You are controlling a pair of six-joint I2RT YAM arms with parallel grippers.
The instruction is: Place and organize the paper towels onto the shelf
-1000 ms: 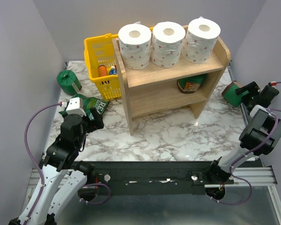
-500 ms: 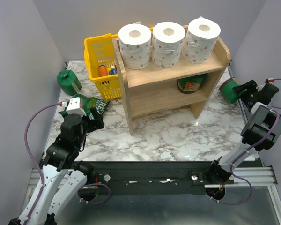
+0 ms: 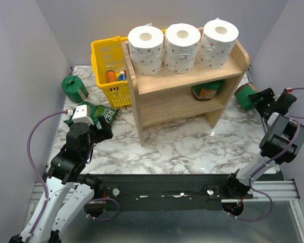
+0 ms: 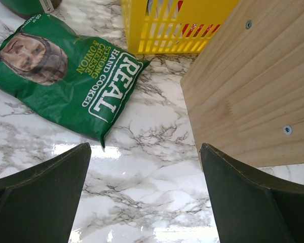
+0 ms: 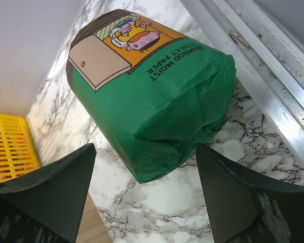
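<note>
Three white dotted paper towel rolls (image 3: 145, 48) (image 3: 182, 45) (image 3: 220, 40) stand on the top tier of the wooden shelf (image 3: 187, 76). One green-wrapped roll (image 3: 207, 91) lies on the lower tier. Another green roll (image 3: 73, 87) sits at the far left of the table. A third green roll (image 3: 244, 96) (image 5: 152, 96) lies right of the shelf. My right gripper (image 3: 264, 99) (image 5: 144, 154) is open, and this roll's near end lies between its fingertips. My left gripper (image 3: 99, 127) (image 4: 144, 152) is open and empty over bare marble beside the shelf's left side (image 4: 253, 86).
A yellow basket (image 3: 107, 68) (image 4: 137, 30) with bottles stands left of the shelf. A flat green "REAL" bag (image 3: 93, 114) (image 4: 66, 76) lies just ahead of my left gripper. A metal rail (image 5: 263, 66) runs along the table's right edge beside the third roll.
My right gripper has moved slightly left, still at the green roll by the shelf. That roll has shifted slightly left. The left arm has not moved.
</note>
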